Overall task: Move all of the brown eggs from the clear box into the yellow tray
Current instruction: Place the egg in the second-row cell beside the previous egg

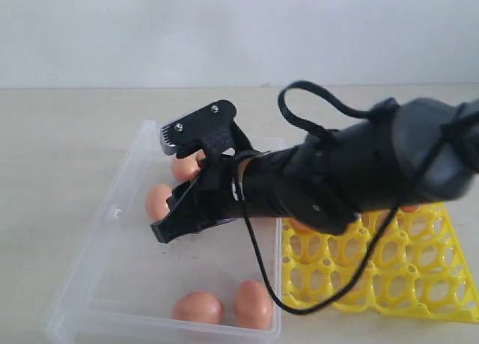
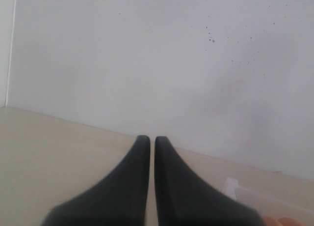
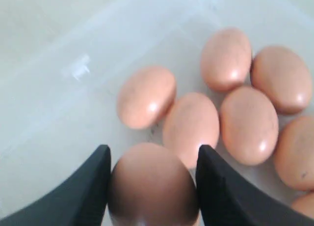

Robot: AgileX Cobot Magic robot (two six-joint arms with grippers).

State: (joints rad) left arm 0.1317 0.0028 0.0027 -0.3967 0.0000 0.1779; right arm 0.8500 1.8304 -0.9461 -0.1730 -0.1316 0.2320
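My right gripper point(image 3: 153, 155) is shut on one brown egg point(image 3: 152, 184), which fills the gap between its two black fingers. It hangs over the clear box point(image 3: 59, 113), where several more brown eggs point(image 3: 191, 127) lie clustered. Seen from outside, the right gripper point(image 1: 166, 183) reaches across into the clear box point(image 1: 112, 209). Two eggs point(image 1: 157, 200) show beside its fingers, and two others point(image 1: 198, 306) rest at the box's near wall. The yellow tray point(image 1: 419, 284) sits to the right, partly hidden by the arm. My left gripper point(image 2: 147, 138) is shut and holds nothing.
The black arm and its looping cable point(image 1: 262, 269) hang over the box's right side and the tray's left edge. A pale wall stands behind the beige table point(image 1: 67, 134). A corner of the clear box point(image 2: 235, 189) shows in the left wrist view.
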